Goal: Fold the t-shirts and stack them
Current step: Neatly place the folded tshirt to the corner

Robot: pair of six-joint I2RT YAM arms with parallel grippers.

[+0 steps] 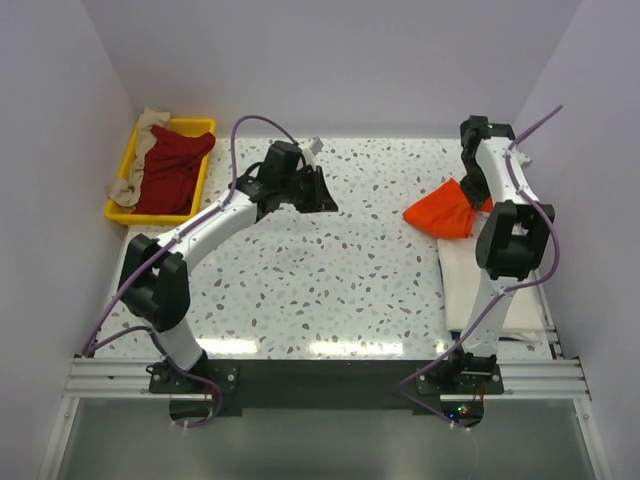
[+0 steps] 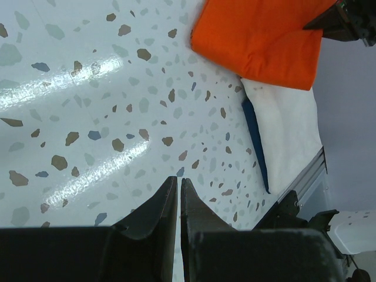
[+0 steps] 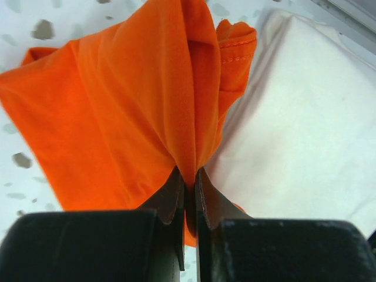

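My right gripper [image 3: 189, 173] is shut on a bunched fold of the bright orange t-shirt [image 3: 117, 106], which hangs from it. The shirt drapes over the far end of a folded cream-white t-shirt [image 3: 294, 129] at the table's right side. From above, the orange t-shirt [image 1: 445, 212] trails left of the right gripper [image 1: 472, 192], with the white t-shirt [image 1: 490, 280] nearer the arm bases. My left gripper [image 2: 178, 179] hovers over bare table, its jaws nearly touching with nothing between them. It sits at mid-table [image 1: 320, 195], well left of the orange t-shirt [image 2: 264, 41].
A yellow tray [image 1: 205, 128] at the back left holds a dark red t-shirt [image 1: 172, 165] and a beige one [image 1: 125, 185]. A dark blue edge [image 2: 255, 141] shows under the white t-shirt [image 2: 288, 135]. Walls close in on both sides, and a metal rail [image 1: 320, 378] runs along the near edge.
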